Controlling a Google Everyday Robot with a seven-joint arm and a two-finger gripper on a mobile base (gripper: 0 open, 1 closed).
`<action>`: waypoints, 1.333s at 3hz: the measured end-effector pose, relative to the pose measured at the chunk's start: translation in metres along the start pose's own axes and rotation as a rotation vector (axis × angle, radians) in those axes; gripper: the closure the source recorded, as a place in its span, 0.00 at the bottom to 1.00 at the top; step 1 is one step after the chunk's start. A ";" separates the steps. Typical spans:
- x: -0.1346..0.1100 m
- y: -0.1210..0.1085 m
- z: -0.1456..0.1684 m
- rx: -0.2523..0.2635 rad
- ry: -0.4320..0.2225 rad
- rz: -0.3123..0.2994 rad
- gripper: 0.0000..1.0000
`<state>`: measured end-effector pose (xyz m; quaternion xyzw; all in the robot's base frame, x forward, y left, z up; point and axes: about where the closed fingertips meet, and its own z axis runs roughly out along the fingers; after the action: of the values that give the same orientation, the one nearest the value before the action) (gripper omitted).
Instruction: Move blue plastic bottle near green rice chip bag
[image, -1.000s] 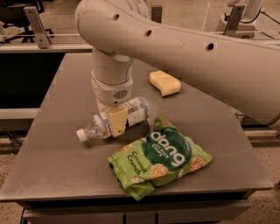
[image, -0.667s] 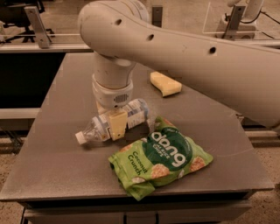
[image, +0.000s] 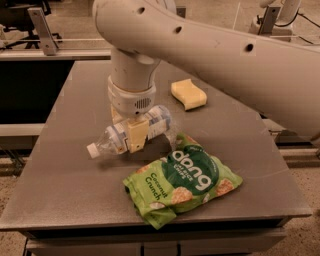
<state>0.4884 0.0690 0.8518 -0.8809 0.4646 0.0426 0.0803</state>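
Note:
The blue plastic bottle (image: 155, 122) lies on its side, white cap (image: 92, 150) pointing left, in the middle of the grey table (image: 60, 185). My gripper (image: 128, 131) comes down from above and is opening around the bottle's middle, one cream finger (image: 136, 137) across its front. The bottle seems to sit a little above the tabletop, with a shadow under it. The green rice chip bag (image: 185, 177) lies flat just to the right and in front of the bottle, a small gap from it.
A yellow sponge (image: 188, 94) lies at the back right of the table. My large white arm (image: 225, 55) spans the upper right. The table's front edge runs just below the bag. Metal frames stand behind the table.
The gripper and the bottle have risen slightly; the cap end sits a bit higher. The bag and the sponge have not moved.

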 end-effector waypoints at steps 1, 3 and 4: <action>0.009 0.004 -0.021 -0.004 -0.007 -0.020 0.12; 0.019 0.008 -0.032 -0.005 0.000 -0.016 0.00; 0.036 0.014 -0.046 0.018 0.038 0.019 0.00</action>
<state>0.4971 0.0232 0.8903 -0.8763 0.4747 0.0223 0.0788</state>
